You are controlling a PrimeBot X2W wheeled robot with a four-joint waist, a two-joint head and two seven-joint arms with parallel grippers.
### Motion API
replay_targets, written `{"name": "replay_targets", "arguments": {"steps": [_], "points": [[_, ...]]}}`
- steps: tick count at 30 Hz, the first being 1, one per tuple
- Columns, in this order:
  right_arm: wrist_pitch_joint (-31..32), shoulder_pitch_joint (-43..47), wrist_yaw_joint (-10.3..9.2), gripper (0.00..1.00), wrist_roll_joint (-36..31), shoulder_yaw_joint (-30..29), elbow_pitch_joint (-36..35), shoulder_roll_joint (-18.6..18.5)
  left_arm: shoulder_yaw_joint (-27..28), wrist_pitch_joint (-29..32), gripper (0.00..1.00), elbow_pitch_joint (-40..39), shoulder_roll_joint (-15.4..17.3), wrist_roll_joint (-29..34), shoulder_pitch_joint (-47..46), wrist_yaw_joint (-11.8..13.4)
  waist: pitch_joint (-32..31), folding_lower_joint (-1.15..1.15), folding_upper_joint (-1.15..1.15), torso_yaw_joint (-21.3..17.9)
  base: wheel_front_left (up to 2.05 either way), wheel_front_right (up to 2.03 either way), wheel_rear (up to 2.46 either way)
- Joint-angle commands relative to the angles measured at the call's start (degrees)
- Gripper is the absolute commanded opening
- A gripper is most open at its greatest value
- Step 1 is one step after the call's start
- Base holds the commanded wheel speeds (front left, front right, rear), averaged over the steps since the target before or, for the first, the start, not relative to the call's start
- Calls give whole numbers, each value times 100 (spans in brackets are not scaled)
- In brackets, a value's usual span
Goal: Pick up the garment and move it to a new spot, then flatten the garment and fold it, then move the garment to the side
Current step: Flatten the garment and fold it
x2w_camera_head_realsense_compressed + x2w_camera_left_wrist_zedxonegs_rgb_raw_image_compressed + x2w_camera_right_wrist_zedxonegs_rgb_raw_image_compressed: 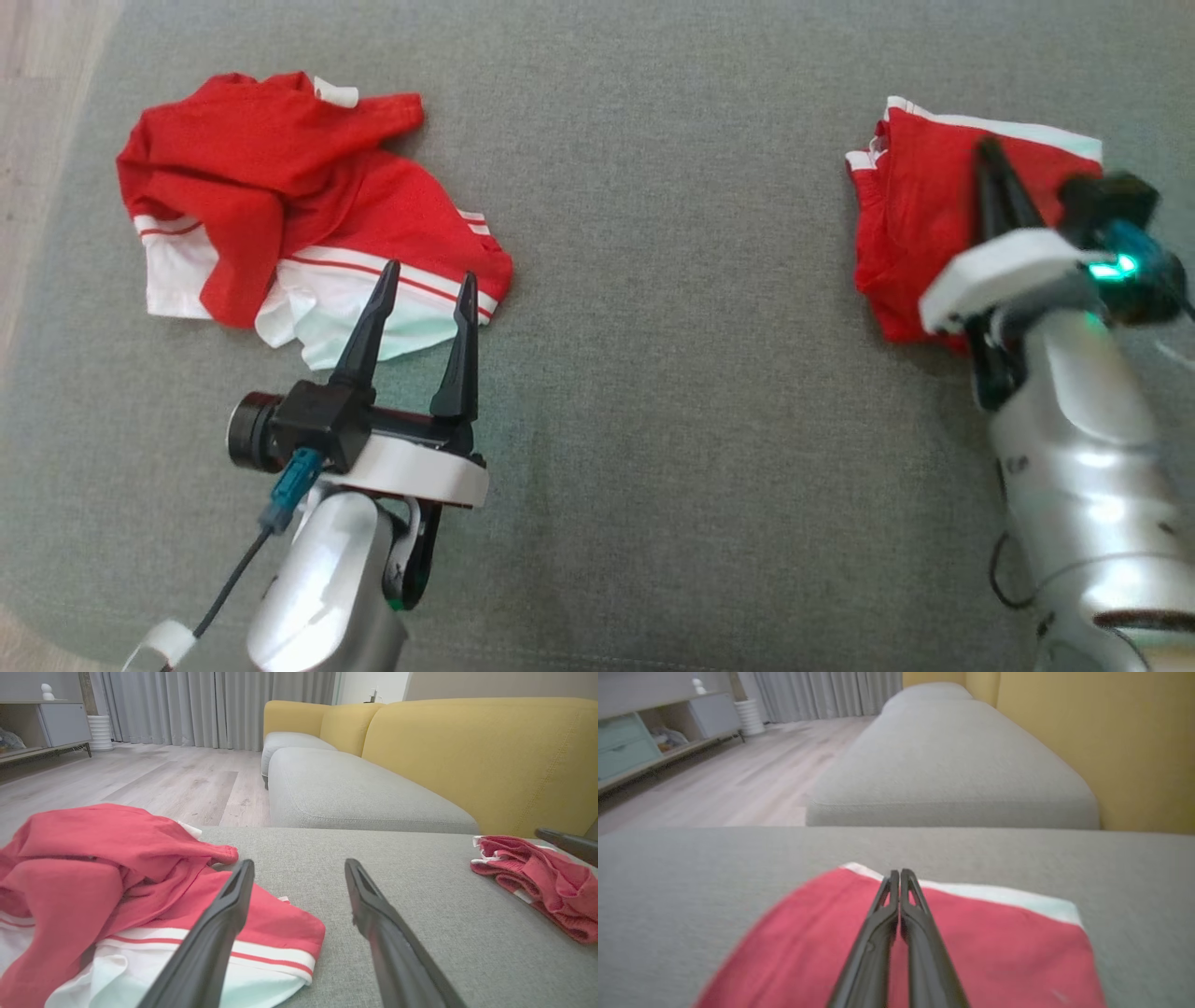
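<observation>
A grey seat cushion [364, 793] is lying against yellow backrests [467, 756]; grey curtains [210, 709] are hanging beyond a wooden floor [163, 779]; a white ribbed pot [100, 732] is standing beside a cabinet [60, 723].

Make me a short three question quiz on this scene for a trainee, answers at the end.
1. True or false: the left gripper holds its two dark fingers apart near the crumpled red-and-white garment.
2. The right gripper, fingers together, is over: A) that crumpled garment, B) the folded red garment with white trim, C) a blue towel?
3. Fill in: both garments lie on a ___ fabric cushion.
Key: 1 true; 2 B; 3 grey.
</observation>
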Motion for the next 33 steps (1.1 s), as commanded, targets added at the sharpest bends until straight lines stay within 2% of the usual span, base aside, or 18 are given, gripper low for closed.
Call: {"name": "replay_targets", "arguments": {"steps": [1, 6, 10, 16, 21, 25, 26, 27, 33], "points": [[-87, -210, -5, 0, 149, 315, -125, 39, 148, -30, 100, -150, 29, 13, -159, 16, -31, 0, 0, 4, 0, 0, 0], [-84, -265, -5, 0, 463, 1118, 126, 39, 103, -30, 100, -170, 26, -9, -144, 36, -51, 0, 0, 24, 0, 0, 0], [242, -138, -5, 0, 308, 1417, 792, 39, 71, -30, 100, -177, 23, -39, -148, 52, -63, 0, 0, 51, 0, 0, 0], [124, 70, -5, 0, 579, 1759, 1086, 39, 140, -30, 100, -157, 22, -50, -113, 78, -183, 0, 0, -32, 0, 0, 0], [-65, 192, -5, 0, 955, 1873, 822, 39, 186, -30, 100, -149, 22, -42, -35, 82, -400, 0, 0, -192, 0, 0, 0], [-114, 382, -5, 0, 1227, 1657, 106, 39, 224, -30, 100, -161, 22, -31, 31, 83, -577, 0, 0, -356, 0, 0, 0], [-115, 476, -5, 38, 1247, 1567, -204, 39, 238, -30, 100, -167, 22, -27, 47, 86, -618, 0, 0, -403, 0, 0, 0], [-116, 600, -5, 100, 1257, 1463, -520, 39, 250, -30, 100, -172, 22, -22, 64, 87, -658, 0, 0, -447, 0, 0, 0], [-118, 1529, -5, 100, 1236, 1118, -2228, 39, 323, -30, 100, -169, 24, 11, 199, 80, -845, 0, 0, -719, 0, 0, 0]]}}
